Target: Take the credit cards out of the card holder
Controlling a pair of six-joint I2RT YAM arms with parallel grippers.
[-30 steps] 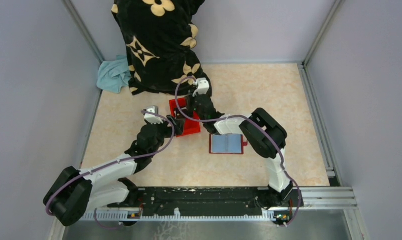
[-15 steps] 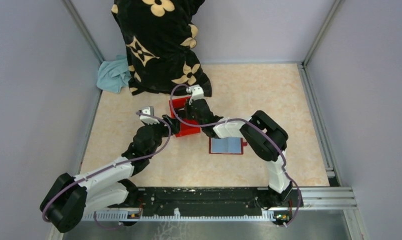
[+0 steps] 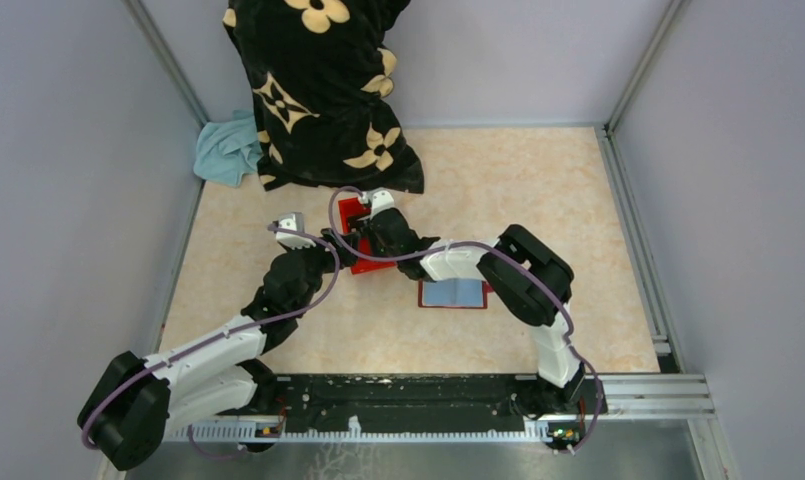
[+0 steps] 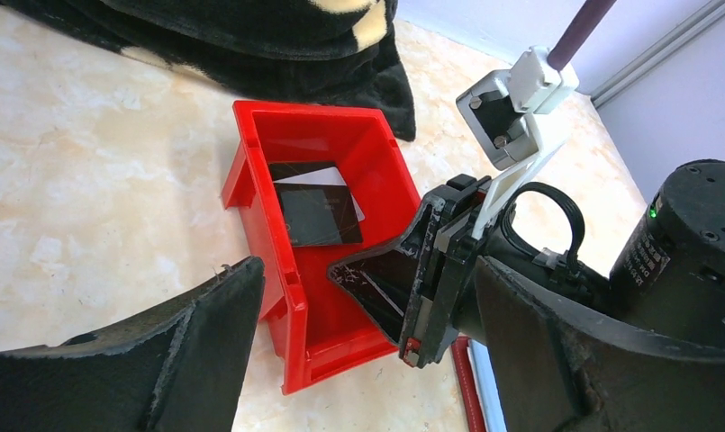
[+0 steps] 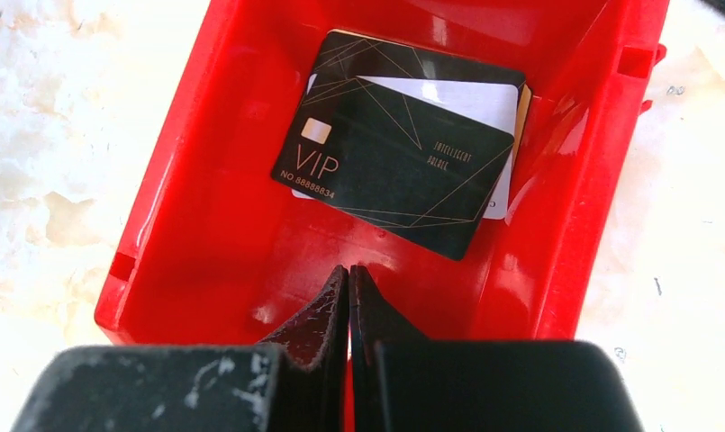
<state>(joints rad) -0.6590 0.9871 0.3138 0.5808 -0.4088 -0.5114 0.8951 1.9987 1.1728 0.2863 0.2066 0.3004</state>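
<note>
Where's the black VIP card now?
Right wrist view: the black VIP card lies atop a white card inside the red box, ahead of the right gripper.

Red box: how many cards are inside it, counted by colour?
Black cards: 2 (the VIP one on top, another peeking out underneath)
White cards: 1
Gold cards: 1
Total: 4 cards showing in the red box

It was probably a robotics lab cell: plain grey panel walls [image 3: 68, 150] and aluminium frame rails [image 3: 630, 82] boxed in a marble-patterned tabletop [image 3: 518, 180], with a metal mounting rail [image 3: 638, 397] at its near edge
</note>
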